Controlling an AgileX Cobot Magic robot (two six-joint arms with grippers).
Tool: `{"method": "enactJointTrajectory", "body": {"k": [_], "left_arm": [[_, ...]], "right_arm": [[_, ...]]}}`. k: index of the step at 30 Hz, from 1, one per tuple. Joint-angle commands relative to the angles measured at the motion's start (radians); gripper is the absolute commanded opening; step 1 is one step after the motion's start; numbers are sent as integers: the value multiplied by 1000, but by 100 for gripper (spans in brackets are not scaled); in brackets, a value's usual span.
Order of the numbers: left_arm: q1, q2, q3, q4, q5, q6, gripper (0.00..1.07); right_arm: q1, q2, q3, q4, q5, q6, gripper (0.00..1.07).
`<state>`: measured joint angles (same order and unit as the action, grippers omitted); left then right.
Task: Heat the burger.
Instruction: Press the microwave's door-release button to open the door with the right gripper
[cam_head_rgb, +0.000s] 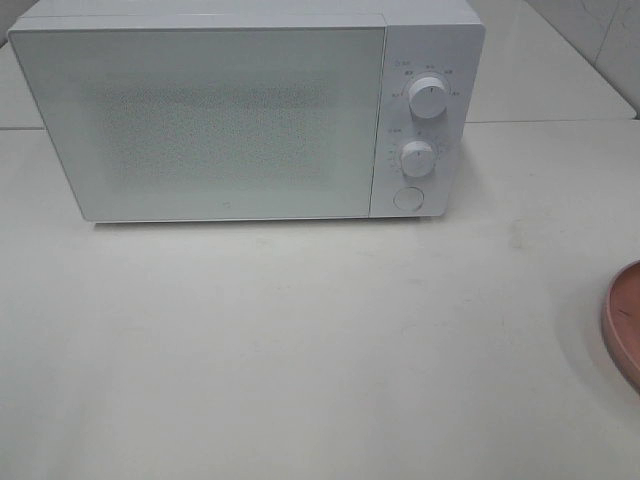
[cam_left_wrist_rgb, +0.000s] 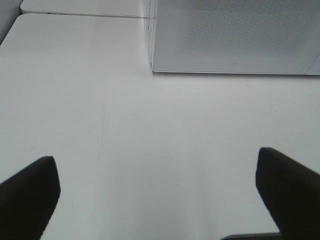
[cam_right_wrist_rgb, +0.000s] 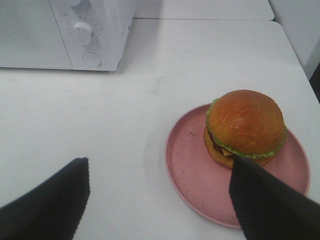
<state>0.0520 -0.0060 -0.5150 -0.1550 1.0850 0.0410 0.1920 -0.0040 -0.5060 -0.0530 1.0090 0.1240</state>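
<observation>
The burger (cam_right_wrist_rgb: 246, 127), with a glossy brown bun, green lettuce frill and dark patty, sits on a pink round plate (cam_right_wrist_rgb: 190, 170) in the right wrist view. My right gripper (cam_right_wrist_rgb: 160, 197) stands open just short of the plate, one fingertip (cam_right_wrist_rgb: 260, 200) overlapping the plate's near edge, nothing between the fingers. The white microwave (cam_head_rgb: 250, 110) stands at the back of the table with its door shut. My left gripper (cam_left_wrist_rgb: 157, 192) is open over bare table in front of the microwave (cam_left_wrist_rgb: 235, 37). In the high view only the plate's rim (cam_head_rgb: 622, 325) shows at the right edge; the burger and both grippers are out of that view.
The microwave has two round knobs (cam_head_rgb: 427, 96) (cam_head_rgb: 417, 158) and a round button (cam_head_rgb: 407, 197) on its right panel. A seam between table tops (cam_head_rgb: 560, 122) runs behind it. A tiled wall (cam_head_rgb: 610, 40) stands at the back right.
</observation>
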Motion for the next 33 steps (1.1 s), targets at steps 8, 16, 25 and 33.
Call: {"method": "enactJointTrajectory", "body": {"k": [8,16,25,33], "left_arm": [[-1,-22,1,-3,-14,-2,100],[-1,-22,1,-3,-14,-2,100],[-1,-22,1,-3,-14,-2,100],[-1,-22,1,-3,-14,-2,100]], "right_arm": [[-2,-32,4,-5,-14,0,75],[-2,-29,0,-5,-18,1,75],[-2,107,-40,-5,-69,7,75],[-2,233,-39,-5,-154,7,75]]}}
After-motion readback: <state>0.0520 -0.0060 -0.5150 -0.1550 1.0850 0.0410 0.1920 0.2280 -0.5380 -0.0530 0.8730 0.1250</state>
